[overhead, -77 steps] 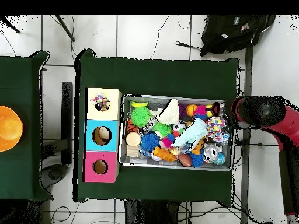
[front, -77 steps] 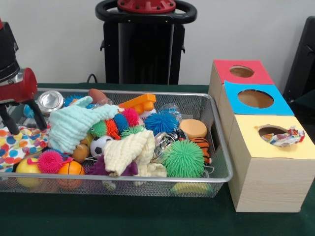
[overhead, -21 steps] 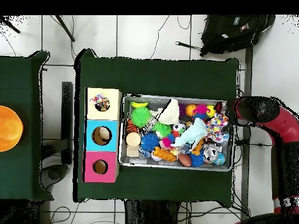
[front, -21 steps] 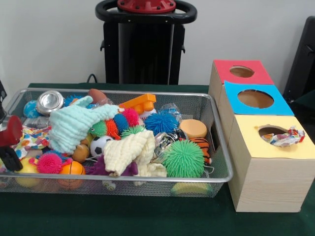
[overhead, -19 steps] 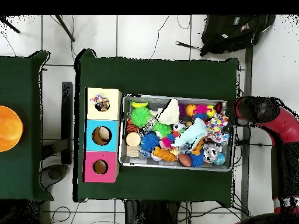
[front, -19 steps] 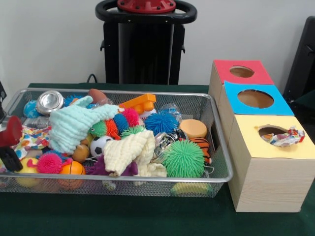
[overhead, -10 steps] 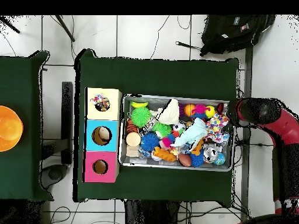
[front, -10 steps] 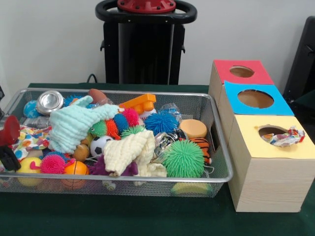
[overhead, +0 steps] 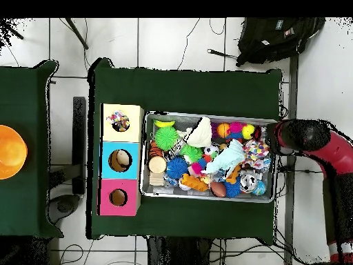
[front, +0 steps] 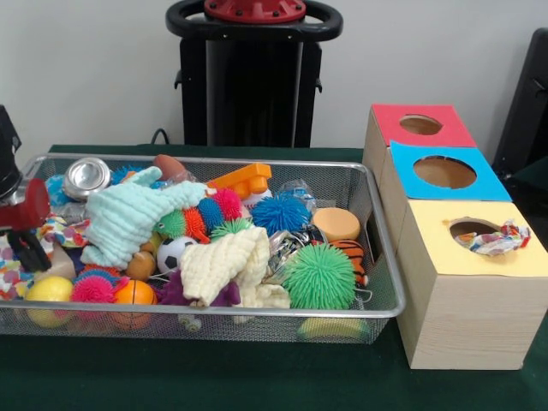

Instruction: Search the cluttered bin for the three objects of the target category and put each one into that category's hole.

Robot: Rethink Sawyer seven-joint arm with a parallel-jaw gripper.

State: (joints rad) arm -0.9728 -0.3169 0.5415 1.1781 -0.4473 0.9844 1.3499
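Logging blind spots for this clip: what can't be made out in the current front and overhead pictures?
- Gripper: front view, at the left edge; open or shut unclear. Overhead, the arm covers it.
- Spotted cloth: whether it is gripped is unclear.
- Bin bottom: toys piled on top hide it in both views.
- Red hole and blue hole: front angle too shallow to see inside.
- Wrapper in the yellow hole: print too small to read.

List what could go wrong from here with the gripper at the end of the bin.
1. The gripper sits low over the multicoloured cloth at the bin's end; lifting may drag out the whole cloth and tip neighbours such as the yellow ball.
2. The crinkled wrapper hangs half out of the yellow box's hole; it might block the next drop there.
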